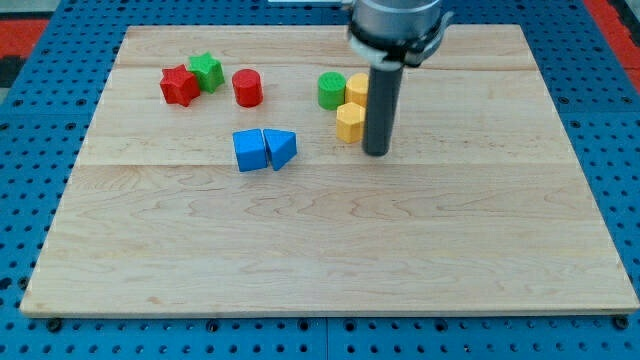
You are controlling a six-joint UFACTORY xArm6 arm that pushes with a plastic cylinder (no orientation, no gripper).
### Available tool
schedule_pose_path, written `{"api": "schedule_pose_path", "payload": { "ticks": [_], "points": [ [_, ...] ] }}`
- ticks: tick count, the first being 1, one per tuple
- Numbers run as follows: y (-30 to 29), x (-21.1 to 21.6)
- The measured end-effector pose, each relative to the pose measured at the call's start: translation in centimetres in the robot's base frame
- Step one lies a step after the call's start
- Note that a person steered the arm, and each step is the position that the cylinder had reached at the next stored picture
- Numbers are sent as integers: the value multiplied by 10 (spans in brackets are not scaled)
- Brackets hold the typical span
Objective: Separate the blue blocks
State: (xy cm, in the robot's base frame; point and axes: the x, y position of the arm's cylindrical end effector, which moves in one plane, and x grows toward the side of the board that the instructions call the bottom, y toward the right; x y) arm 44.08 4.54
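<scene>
We find the blue cube (249, 150) and blue triangular block (282, 148) touching, left of frame centre. Our tip (376, 153) stands well to their right, bare and holding nothing, just beside two yellow blocks (350, 122). A green cylinder (331, 90) adjoins those.

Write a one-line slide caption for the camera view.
My tip rests right of the touching blue cube and blue triangular block, beside two yellow blocks.
</scene>
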Motion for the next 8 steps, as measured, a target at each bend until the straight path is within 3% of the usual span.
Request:
{"api": "schedule_pose_path", "payload": {
  "ticks": [2, 5, 8],
  "points": [
    [-73, 18],
    [-88, 4],
    [-143, -3]
  ]
}}
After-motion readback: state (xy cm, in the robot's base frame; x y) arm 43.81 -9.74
